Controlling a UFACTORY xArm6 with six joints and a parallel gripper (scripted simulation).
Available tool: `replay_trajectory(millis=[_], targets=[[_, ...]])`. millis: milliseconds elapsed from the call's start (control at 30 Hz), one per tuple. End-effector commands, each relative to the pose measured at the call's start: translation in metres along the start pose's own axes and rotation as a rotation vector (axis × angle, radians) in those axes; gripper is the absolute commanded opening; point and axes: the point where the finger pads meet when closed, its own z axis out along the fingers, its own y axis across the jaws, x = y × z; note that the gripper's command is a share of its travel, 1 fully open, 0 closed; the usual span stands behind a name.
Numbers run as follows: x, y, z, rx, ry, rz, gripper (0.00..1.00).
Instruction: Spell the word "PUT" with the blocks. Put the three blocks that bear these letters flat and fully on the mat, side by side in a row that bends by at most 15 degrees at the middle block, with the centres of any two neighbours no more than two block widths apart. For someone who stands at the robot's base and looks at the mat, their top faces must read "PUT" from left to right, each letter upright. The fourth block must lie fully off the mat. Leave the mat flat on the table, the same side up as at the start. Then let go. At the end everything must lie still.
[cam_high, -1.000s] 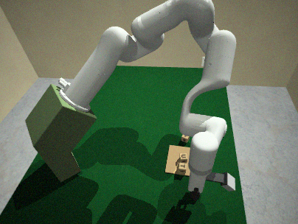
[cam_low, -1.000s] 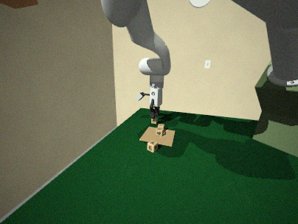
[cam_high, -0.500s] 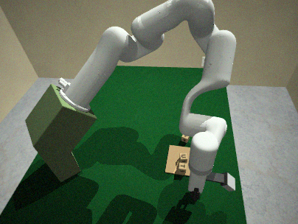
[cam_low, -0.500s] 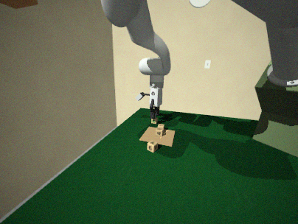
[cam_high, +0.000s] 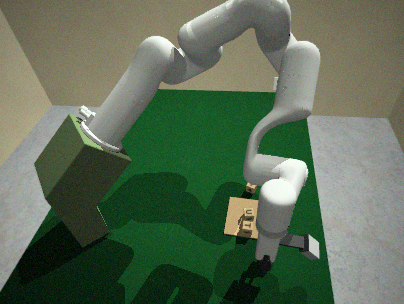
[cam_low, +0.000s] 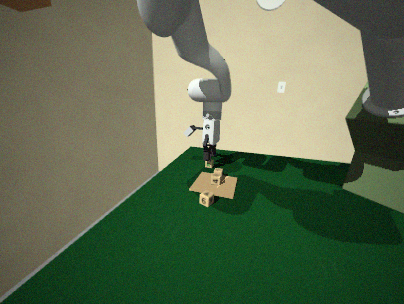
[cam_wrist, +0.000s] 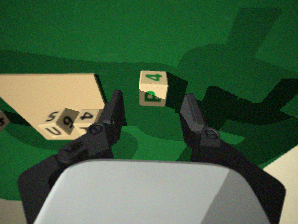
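Below released jaws, P block (cam_wrist: 153, 87) off mat (cam_wrist: 47, 97); two blocks (cam_wrist: 75, 120) on mat.

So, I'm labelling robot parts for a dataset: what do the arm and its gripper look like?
The arm is smooth, glossy pale grey, built of rounded tubular links with bulbous joints; no cables or markings show on it. It rises from an olive-green box base. The gripper has a light grey housing and two dark, near-black tapered fingers.
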Motion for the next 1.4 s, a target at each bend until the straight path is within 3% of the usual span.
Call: replay_trajectory(millis=[0, 1033, 1367], targets=[[0.001, 0.0, -0.001, -0.001, 0.002, 0.0, 0.69], [0.001, 0.0, 0.0, -0.001, 0.002, 0.0, 0.69], [0.001, 0.0, 0.016, -0.001, 0.002, 0.0, 0.69]])
